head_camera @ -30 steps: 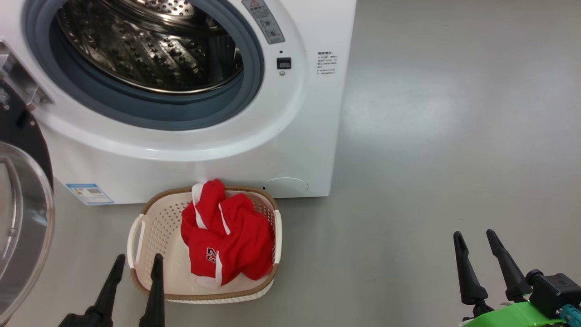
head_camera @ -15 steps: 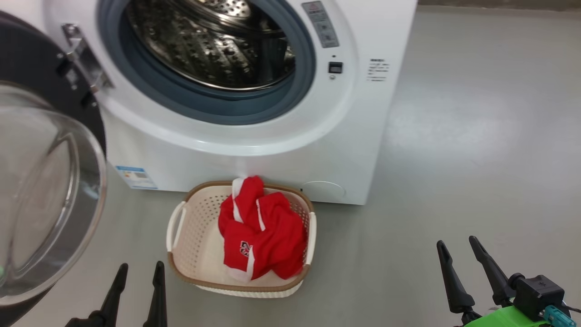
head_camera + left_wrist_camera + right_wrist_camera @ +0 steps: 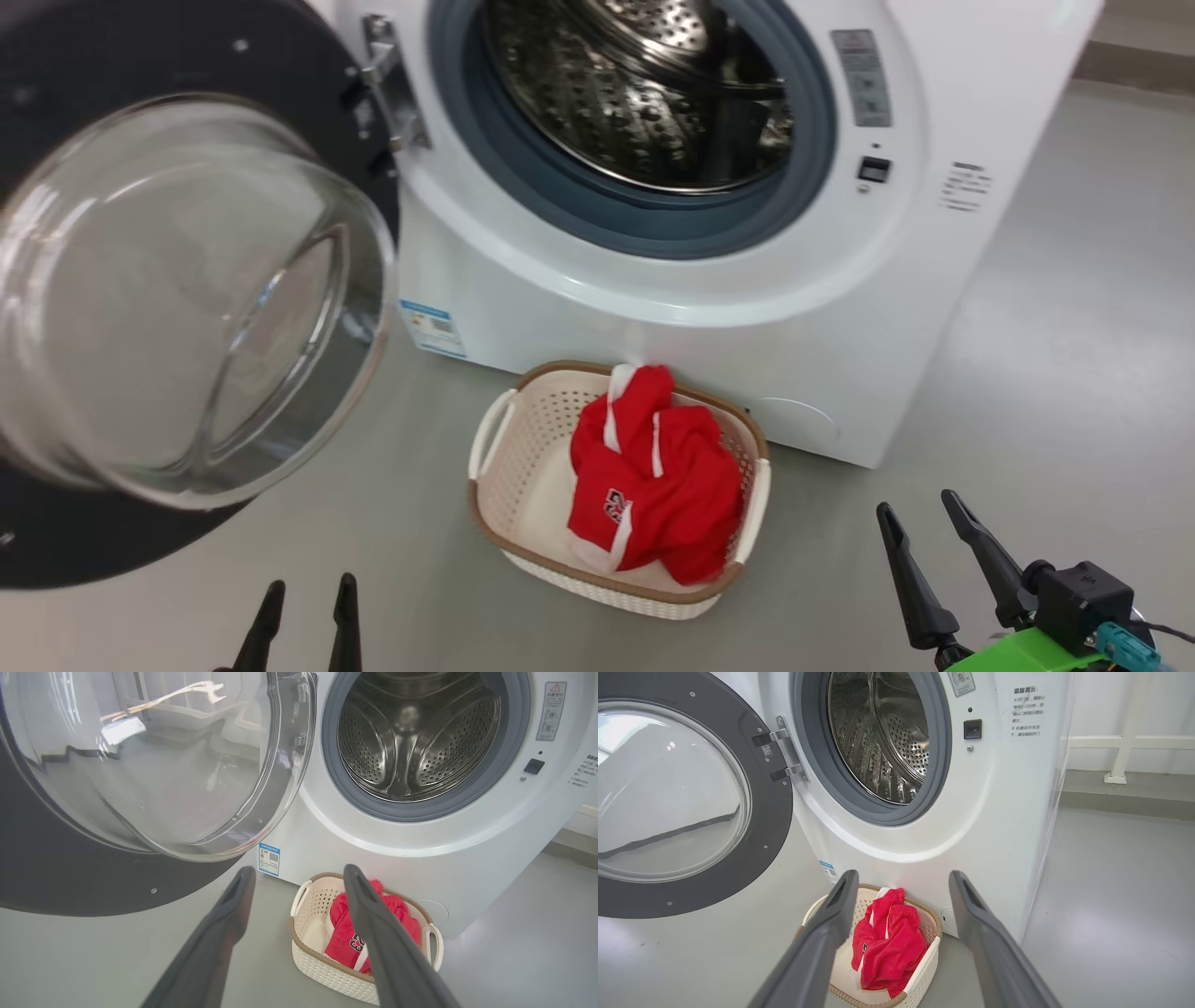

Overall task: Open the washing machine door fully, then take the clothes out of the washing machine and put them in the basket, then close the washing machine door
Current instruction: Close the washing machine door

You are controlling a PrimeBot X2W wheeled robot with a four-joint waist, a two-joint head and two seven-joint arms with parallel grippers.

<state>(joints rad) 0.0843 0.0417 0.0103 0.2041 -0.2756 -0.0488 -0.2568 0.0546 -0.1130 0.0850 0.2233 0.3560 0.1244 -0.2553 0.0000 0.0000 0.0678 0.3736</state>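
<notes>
The white washing machine [image 3: 672, 308] stands with its round black-rimmed door [image 3: 187, 299] swung wide open to the left, the glass bowl facing me. The steel drum [image 3: 644, 93] looks empty. Red clothes [image 3: 653, 476] with white trim lie in the cream basket [image 3: 518, 467] on the floor before the machine. My left gripper [image 3: 306, 595] is open at the bottom edge, left of the basket, holding nothing. At the lower right my right gripper [image 3: 918, 523] is open and empty. The door [image 3: 140, 765], basket [image 3: 308, 952] and clothes [image 3: 887, 947] show past the fingers in both wrist views.
Grey floor [image 3: 1074, 373] spreads to the right of the machine. A white rail [image 3: 1125, 742] and a low ledge run along the wall behind the machine's right side. The open door overhangs the floor on the left.
The head view has swung left, so machine, basket and door shifted right in the picture and more of the door shows. Both grippers stay open and low; the clothes lie unmoved in the basket.
</notes>
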